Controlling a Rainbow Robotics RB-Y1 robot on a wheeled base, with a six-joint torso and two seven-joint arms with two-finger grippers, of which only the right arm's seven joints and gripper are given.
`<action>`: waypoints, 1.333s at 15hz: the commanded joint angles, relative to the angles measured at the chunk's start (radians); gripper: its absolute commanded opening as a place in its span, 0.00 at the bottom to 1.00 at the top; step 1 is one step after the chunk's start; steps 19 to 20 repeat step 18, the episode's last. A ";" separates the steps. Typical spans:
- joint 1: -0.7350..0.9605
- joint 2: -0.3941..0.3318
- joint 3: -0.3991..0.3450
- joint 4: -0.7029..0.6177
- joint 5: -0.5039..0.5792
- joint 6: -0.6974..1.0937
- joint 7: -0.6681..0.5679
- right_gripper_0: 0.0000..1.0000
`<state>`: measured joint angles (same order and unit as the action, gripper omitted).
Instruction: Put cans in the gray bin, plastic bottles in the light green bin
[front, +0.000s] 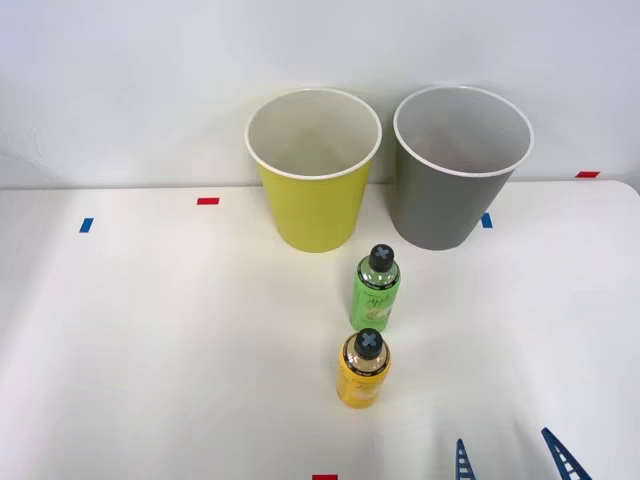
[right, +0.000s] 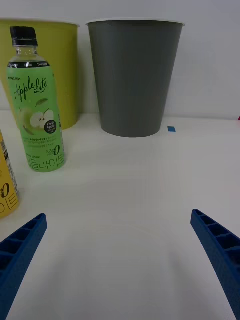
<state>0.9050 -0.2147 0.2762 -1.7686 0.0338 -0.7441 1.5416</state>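
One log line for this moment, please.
right gripper: open, holding nothing | green plastic bottle, yellow-orange plastic bottle: upright on table | yellow-green bin, gray bin: upright

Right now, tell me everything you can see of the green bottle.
The green bottle is a small, clear plastic bottle of bright green drink with a black ribbed cap. Its green label reads "Apple Lite" and shows a green apple, with Korean lettering lower down. It stands upright and capped on the white table, before the gap between the light green bin and the gray bin, with the yellow-orange bottle just nearer the robot. Nothing touches it but the table; the open right gripper is apart.
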 joint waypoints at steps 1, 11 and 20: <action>0.000 0.000 0.000 0.000 0.000 0.000 0.000 1.00; 0.000 0.000 0.000 0.000 0.000 0.000 0.000 1.00; 0.000 0.000 0.000 0.000 0.000 0.000 0.000 1.00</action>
